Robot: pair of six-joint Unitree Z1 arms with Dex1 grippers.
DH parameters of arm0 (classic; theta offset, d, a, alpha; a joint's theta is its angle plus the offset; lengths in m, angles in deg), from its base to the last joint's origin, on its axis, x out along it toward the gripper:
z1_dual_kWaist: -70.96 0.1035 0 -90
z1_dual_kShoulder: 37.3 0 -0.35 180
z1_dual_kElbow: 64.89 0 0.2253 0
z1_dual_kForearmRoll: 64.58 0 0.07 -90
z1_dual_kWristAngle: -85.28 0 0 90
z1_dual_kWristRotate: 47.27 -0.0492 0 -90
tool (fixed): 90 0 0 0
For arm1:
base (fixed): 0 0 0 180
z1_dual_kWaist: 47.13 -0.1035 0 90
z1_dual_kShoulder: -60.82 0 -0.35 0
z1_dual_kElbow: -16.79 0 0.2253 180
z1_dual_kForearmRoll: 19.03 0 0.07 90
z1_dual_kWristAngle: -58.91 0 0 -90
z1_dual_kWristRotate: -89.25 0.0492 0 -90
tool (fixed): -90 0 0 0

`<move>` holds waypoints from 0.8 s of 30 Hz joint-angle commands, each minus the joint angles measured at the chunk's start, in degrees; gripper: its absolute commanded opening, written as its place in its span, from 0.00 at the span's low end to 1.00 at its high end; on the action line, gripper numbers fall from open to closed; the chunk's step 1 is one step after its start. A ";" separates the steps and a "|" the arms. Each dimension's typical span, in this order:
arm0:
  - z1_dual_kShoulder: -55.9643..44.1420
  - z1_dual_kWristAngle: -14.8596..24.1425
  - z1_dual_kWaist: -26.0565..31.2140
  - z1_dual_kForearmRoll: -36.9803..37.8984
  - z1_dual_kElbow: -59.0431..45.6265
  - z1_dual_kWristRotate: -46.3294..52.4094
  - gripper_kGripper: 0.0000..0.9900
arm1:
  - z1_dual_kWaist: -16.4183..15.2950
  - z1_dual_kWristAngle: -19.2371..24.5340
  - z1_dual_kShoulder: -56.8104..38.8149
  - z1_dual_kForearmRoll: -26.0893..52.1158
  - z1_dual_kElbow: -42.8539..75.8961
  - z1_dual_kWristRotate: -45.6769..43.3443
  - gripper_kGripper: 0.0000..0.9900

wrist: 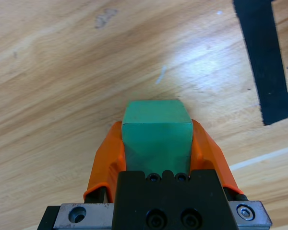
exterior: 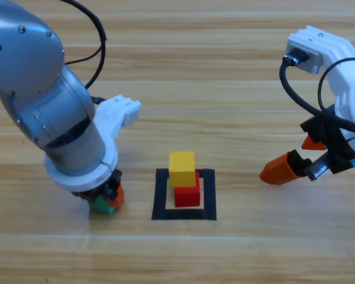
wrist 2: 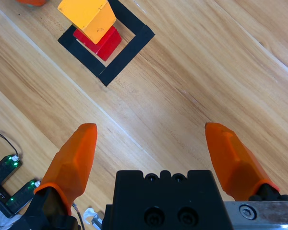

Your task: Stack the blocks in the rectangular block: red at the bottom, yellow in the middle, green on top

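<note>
While I watch from the overhead camera, I see the left gripper (exterior: 106, 200) down at the wooden table (exterior: 236, 89), just to the left of the black square frame (exterior: 160, 195), with its jaws pinched on the green cube (exterior: 100, 206). My left wrist camera confirms that grip: the green cube (wrist: 156, 132) sits squeezed between the two orange jaws, one pressed against each side face, and it fills the gap between them. In that same view a corner of the frame (wrist: 266, 67) lies beyond the cube toward the upper right, apart from it, with bare wood between. Inside the frame I have the red cube (exterior: 187, 192) resting on the wood, and the yellow cube (exterior: 182, 168) sits on top of it, shifted a little toward the frame's left and far side so it overhangs the red one slightly. From the right wrist camera the yellow cube (wrist 2: 89, 17) again looks offset on the red cube (wrist 2: 100, 40), both within the frame (wrist 2: 127, 52). The right gripper (exterior: 299, 160) hangs off to the right of the frame, well apart from the stack, and its jaws are spread wide with nothing between them.
</note>
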 commanded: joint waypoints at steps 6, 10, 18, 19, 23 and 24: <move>-12.73 2.69 2.71 -14.41 13.90 6.35 0.08 | 1.36 0.85 0.55 2.19 1.65 -0.02 0.99; -9.31 3.75 1.74 -28.04 32.62 12.59 0.06 | 1.36 0.76 0.55 2.27 1.65 -0.02 0.99; 5.02 2.87 -5.82 -41.57 54.50 19.62 0.06 | 1.36 0.67 0.55 2.19 1.65 -0.11 0.99; 5.90 2.61 -6.52 -41.75 55.20 19.88 0.06 | 1.36 0.67 0.55 2.19 1.65 -0.11 0.99; 7.74 2.43 -8.98 -41.83 56.43 22.34 0.06 | 1.36 0.58 0.55 2.27 1.65 -0.11 0.99; 8.01 2.61 -9.60 -42.19 56.87 23.48 0.06 | 1.36 0.58 0.55 2.27 1.65 -0.11 0.99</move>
